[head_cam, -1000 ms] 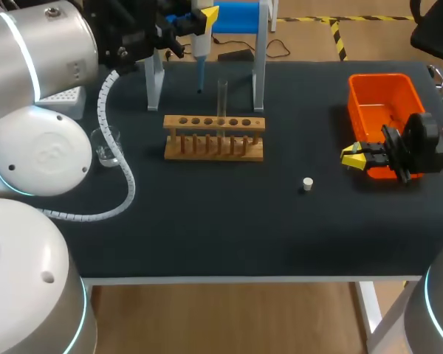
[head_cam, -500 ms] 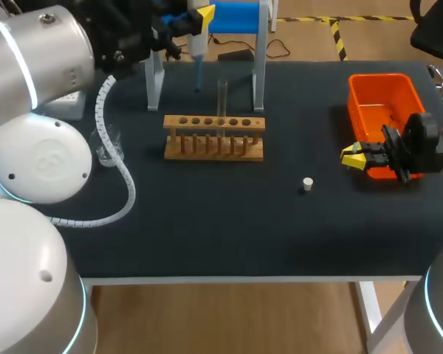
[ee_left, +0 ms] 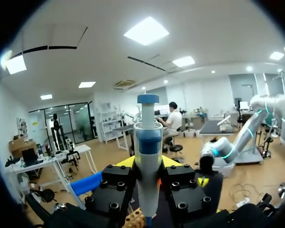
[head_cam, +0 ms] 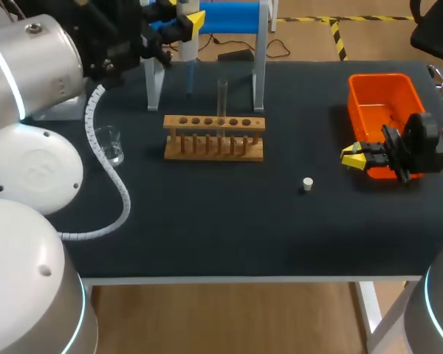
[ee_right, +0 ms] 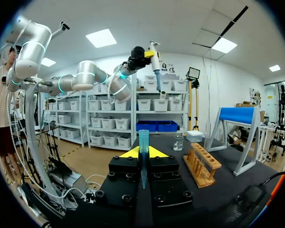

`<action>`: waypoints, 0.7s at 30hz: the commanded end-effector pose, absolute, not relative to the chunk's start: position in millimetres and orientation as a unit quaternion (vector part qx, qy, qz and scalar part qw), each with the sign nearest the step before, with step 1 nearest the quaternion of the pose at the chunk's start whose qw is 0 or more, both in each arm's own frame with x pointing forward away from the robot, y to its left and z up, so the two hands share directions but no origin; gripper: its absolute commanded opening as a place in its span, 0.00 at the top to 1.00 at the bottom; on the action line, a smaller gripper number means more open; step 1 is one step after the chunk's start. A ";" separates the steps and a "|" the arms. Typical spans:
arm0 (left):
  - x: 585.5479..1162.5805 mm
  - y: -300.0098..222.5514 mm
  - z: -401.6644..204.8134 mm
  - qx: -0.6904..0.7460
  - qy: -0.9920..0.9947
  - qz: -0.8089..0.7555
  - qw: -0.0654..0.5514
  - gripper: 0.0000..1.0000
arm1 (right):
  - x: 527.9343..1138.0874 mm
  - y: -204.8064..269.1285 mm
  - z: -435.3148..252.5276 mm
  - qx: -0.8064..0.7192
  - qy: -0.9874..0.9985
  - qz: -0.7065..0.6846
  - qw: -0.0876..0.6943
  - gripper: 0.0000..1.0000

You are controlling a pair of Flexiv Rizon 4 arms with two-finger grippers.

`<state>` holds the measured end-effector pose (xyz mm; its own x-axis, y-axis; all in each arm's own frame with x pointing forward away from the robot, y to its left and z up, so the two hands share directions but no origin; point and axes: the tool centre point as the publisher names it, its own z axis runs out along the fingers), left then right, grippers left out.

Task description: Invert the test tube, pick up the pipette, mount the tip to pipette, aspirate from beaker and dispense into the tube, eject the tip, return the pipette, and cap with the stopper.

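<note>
My left gripper [head_cam: 179,28] is shut on a white pipette [head_cam: 186,46] with a blue lower shaft, held upright above the table's back left, near the stand. The left wrist view shows the pipette [ee_left: 147,156] clamped between both fingers. A clear test tube [head_cam: 222,96] stands upright in the wooden rack [head_cam: 214,137]. The glass beaker [head_cam: 109,144] sits left of the rack. A small white stopper [head_cam: 307,184] lies in front of the rack, to its right. My right gripper [head_cam: 358,156] hovers beside the orange bin, shut on a blue pipette tip [ee_right: 143,142].
A blue and white pipette stand [head_cam: 259,66] rises behind the rack. The orange bin [head_cam: 384,96] sits at the back right. A white box [head_cam: 57,112] is mostly hidden behind my left arm, whose corrugated cable [head_cam: 111,184] hangs over the left part of the table.
My left arm has carried the pipette to the left, away from the test tube. The right arm and its tip have stayed still.
</note>
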<state>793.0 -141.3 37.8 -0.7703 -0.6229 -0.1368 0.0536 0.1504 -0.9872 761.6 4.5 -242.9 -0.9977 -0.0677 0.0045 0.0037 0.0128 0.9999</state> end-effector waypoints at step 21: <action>811.5 -133.9 43.4 0.075 0.746 -0.660 -0.042 1.00 | 761.1 4.2 -243.3 0.022 -0.711 -0.702 0.025 1.00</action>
<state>808.7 -138.8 48.0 -0.8084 -0.5752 -0.1249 0.0369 0.1622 -0.9861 761.6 4.4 -242.9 -0.9977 -0.0677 0.0045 0.0037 0.0128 0.9999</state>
